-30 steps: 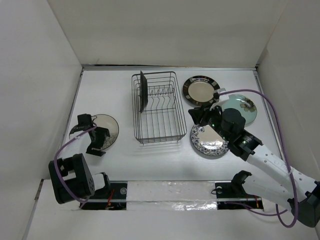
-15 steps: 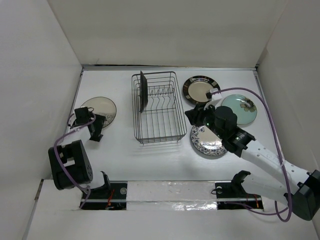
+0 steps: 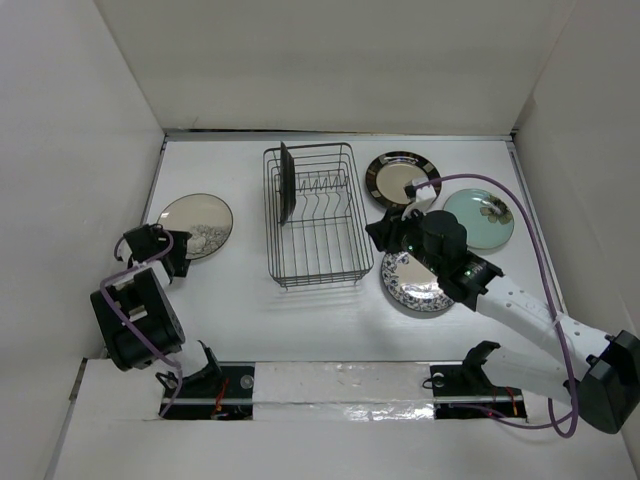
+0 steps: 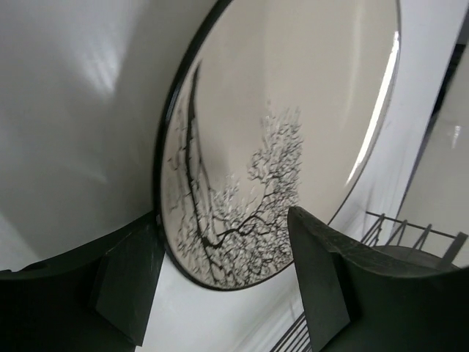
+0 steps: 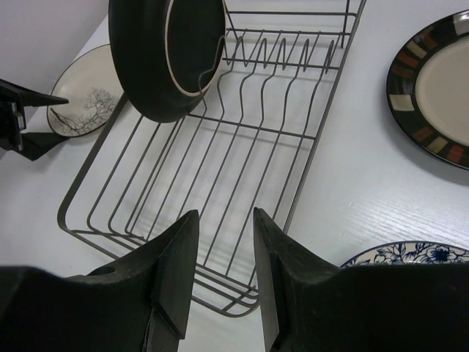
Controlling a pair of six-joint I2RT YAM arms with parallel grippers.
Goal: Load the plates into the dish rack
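Observation:
The black wire dish rack (image 3: 318,235) stands mid-table, with one dark plate (image 3: 285,183) upright at its far left end; both show in the right wrist view, rack (image 5: 242,158) and plate (image 5: 165,55). A dark-rimmed pale plate with a black tree mark (image 3: 196,222) lies flat at the left. My left gripper (image 3: 168,258) is open and empty at its near edge, with the plate's rim (image 4: 220,282) between the fingers (image 4: 322,286). My right gripper (image 3: 381,232) is open and empty over the rack's right side (image 5: 223,242).
A black-rimmed cream-centred plate (image 3: 400,180), a pale teal plate (image 3: 482,218) and a blue-and-white floral plate (image 3: 412,285) lie right of the rack. White walls enclose the table on three sides. The right arm reaches over the floral plate.
My left gripper has moved back and slightly left, to the near rim of the tree-marked plate, which now lies flat further back. My right gripper has barely moved.

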